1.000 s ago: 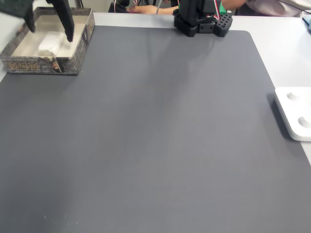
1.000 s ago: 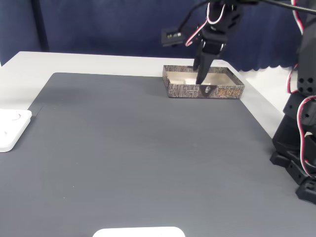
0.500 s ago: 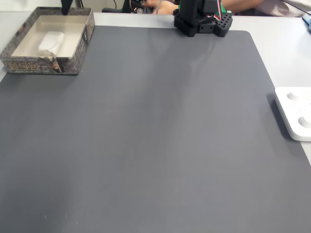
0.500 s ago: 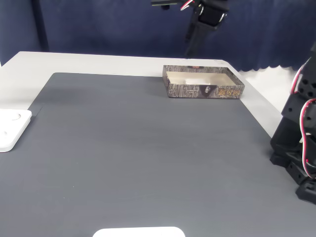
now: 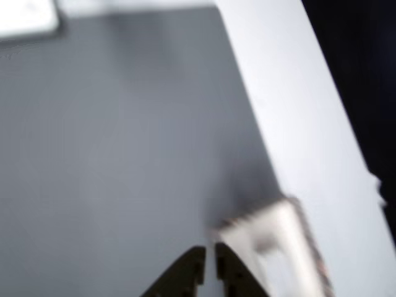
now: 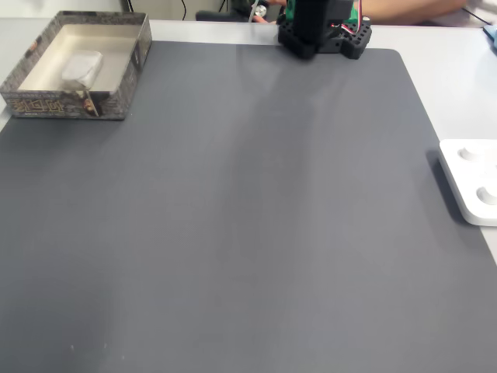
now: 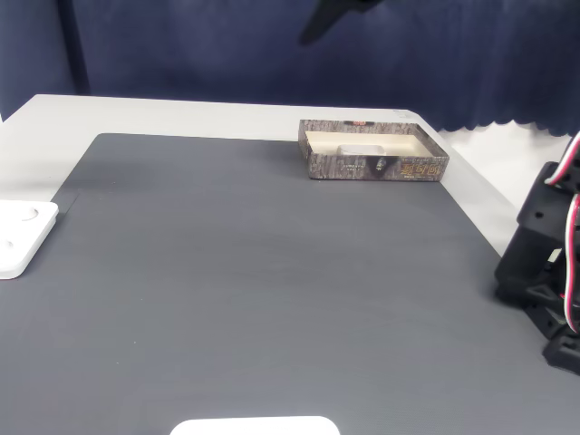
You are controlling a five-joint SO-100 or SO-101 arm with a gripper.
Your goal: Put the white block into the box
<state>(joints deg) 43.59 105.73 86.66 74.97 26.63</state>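
White block (image 6: 81,66) lies inside the box (image 6: 132,74); the gripper (image 5: 209,265), fingertips nearly together and holding nothing, hangs high above the box. Little risk remains, unless a downward swing clips its rim.

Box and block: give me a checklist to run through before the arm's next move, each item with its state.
1. Block lies inside the box: ok.
2. Block free of the tool, which shows near the box's corner in the blurred other view: ok.
3. Tool empty, fingers nearly together with a thin gap: ok.
4. Box sits flat at the mat's corner, upright: ok.
5. Mat bare between box and arm base: ok.
6. White device beside the mat's edge, apart from the box: ok.
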